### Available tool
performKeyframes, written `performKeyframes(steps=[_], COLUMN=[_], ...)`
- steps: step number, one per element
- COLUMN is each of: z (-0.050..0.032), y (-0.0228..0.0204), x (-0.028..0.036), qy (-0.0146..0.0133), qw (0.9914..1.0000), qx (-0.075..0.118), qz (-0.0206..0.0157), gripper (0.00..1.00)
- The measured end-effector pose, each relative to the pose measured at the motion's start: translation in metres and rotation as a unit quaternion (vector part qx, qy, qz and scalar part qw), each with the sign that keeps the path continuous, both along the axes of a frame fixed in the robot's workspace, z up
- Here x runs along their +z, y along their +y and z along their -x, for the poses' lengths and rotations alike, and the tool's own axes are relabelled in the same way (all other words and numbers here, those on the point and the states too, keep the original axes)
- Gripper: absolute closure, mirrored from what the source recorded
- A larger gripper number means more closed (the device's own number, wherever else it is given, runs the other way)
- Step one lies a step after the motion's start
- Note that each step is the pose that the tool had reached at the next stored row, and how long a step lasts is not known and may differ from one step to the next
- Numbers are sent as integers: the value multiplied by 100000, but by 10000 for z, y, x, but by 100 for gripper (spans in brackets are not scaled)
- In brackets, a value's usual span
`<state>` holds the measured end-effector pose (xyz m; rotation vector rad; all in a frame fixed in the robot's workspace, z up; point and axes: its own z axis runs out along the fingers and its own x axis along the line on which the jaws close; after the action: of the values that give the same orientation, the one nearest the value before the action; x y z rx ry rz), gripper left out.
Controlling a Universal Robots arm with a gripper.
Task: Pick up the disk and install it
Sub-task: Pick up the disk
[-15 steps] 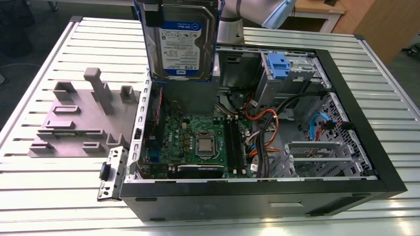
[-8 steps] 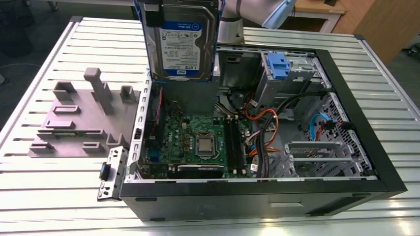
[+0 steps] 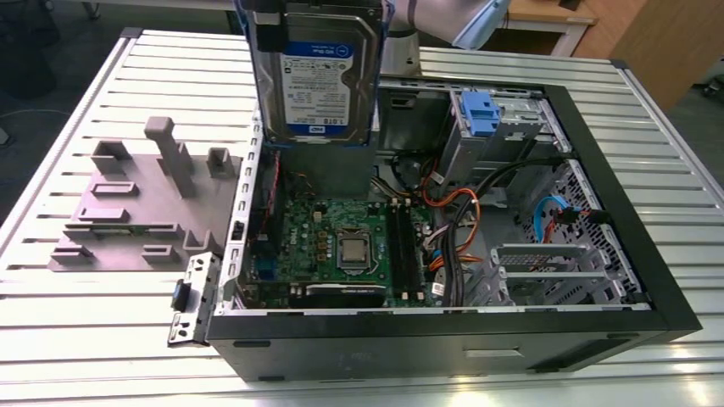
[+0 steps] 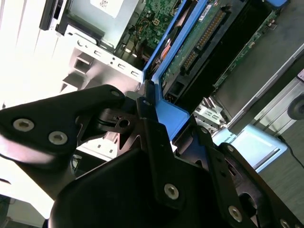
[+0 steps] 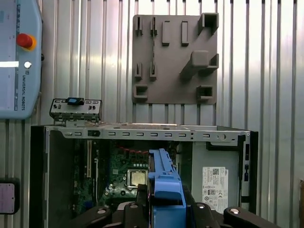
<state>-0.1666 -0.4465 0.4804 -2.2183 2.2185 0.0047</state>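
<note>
One thin grip: tool point(image 4: 148, 107) clamped tight on the disk point(image 3: 322, 76) by its blue rail, upright above the computer case point(image 3: 633, 212) at its far edge, liable to slip onto the circuit board point(image 3: 339, 229) or snag cables point(image 3: 453, 203).

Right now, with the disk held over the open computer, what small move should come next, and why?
Probably shift the disk toward the exterior view's right, over the drive bay with the blue latch. The gripper holds it upright above the motherboard, beside that bay rather than over it.
</note>
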Motion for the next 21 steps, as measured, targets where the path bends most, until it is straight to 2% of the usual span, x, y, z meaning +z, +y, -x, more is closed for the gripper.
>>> performKeyframes(steps=[9, 16, 21], z=[-270, -333, -334], y=[-2, -2, -2], x=[-22, -43, -44], qy=[-2, -2, 0], qw=[100000, 100000, 100000], qx=[-6, -6, -5], qz=[258, 281, 280], gripper=[63, 63, 63])
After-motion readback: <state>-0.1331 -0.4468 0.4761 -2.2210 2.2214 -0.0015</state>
